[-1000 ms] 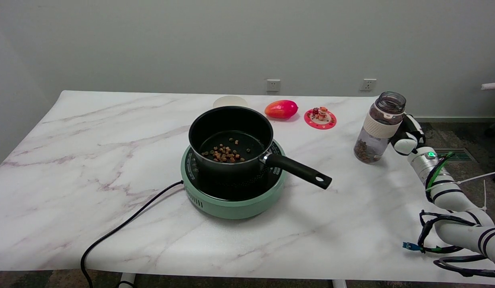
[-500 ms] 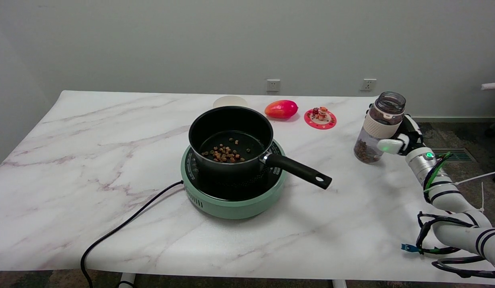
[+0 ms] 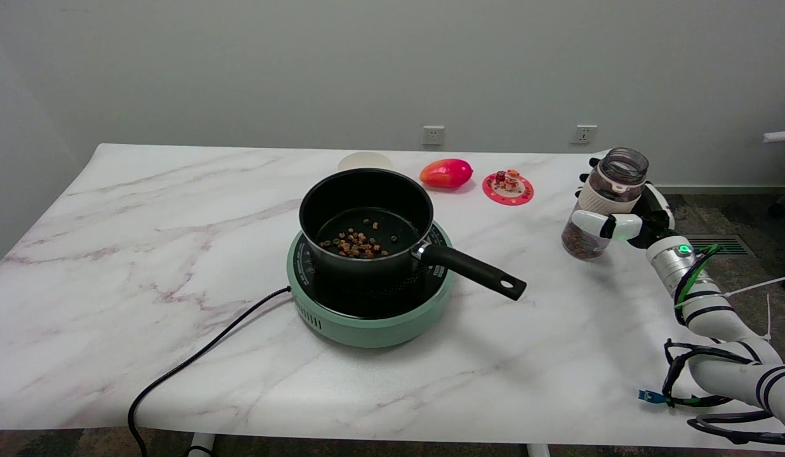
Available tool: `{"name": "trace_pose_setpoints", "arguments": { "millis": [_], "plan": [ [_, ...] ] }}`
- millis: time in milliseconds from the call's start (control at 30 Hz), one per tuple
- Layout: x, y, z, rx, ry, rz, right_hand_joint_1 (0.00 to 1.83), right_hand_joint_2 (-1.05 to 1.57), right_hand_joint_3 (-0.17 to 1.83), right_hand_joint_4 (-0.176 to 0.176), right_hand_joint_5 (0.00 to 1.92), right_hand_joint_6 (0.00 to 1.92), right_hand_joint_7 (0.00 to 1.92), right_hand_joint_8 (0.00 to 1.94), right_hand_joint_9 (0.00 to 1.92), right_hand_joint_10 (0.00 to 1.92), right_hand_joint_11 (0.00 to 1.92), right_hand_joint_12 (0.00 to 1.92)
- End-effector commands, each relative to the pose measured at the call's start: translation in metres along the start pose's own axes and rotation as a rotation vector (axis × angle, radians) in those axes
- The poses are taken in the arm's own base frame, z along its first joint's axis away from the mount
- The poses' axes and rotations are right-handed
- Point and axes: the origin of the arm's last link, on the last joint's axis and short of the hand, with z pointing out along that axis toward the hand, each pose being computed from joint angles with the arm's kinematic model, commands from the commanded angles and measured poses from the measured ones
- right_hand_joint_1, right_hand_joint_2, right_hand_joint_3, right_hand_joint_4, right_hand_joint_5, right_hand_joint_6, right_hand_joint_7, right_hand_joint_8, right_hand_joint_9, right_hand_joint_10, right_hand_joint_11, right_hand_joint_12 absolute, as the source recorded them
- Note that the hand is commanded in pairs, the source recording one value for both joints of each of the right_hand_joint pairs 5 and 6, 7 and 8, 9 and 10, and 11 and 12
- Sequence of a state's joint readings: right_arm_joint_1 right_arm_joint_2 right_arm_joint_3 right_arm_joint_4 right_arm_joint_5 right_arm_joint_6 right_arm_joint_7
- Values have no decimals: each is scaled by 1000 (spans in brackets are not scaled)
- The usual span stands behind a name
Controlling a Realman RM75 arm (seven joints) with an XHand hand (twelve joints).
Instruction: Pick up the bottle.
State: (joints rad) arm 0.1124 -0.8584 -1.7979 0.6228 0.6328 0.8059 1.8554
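The bottle point(image 3: 606, 190) is clear with a white sleeve, an open top and brown pellets in its base. It stands near the table's right edge, leaning slightly. My right hand point(image 3: 630, 223) wraps it from the right: the thumb lies across its front below the sleeve, and dark fingertips point(image 3: 584, 177) show past its far left side. The bottle's base looks to be on the table.
A black saucepan point(image 3: 367, 219) holding some pellets sits on a green hotplate point(image 3: 367, 320), its handle point(image 3: 474, 271) pointing to the front right. A power cord point(image 3: 195, 362) runs off the front left. At the back lie a red-orange fruit point(image 3: 446, 172), a pink coaster with figurines point(image 3: 507, 187) and a white dish point(image 3: 365, 162).
My right hand came in from beside the bottle and closed around it, the thumb swinging across the front. The bottle tipped slightly but stayed in place.
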Motion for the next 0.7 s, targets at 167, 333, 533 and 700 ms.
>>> {"name": "trace_pose_setpoints", "arguments": {
  "millis": [167,333,533,700],
  "plan": [
    [7,1,-3,6,19,-8,1530,50,811,0,538,538,923,923,915,915,595,595],
    [8,1,-3,7,21,-11,1561,158,1159,0,1048,1048,1373,1373,1138,1138,856,856],
    [9,-1,-1,12,22,-10,1571,377,978,0,1389,1389,1530,1530,1205,1205,987,987],
    [8,-6,3,34,19,-9,1560,454,843,0,1510,1510,1553,1553,1207,1207,1007,1007]
  ]
}}
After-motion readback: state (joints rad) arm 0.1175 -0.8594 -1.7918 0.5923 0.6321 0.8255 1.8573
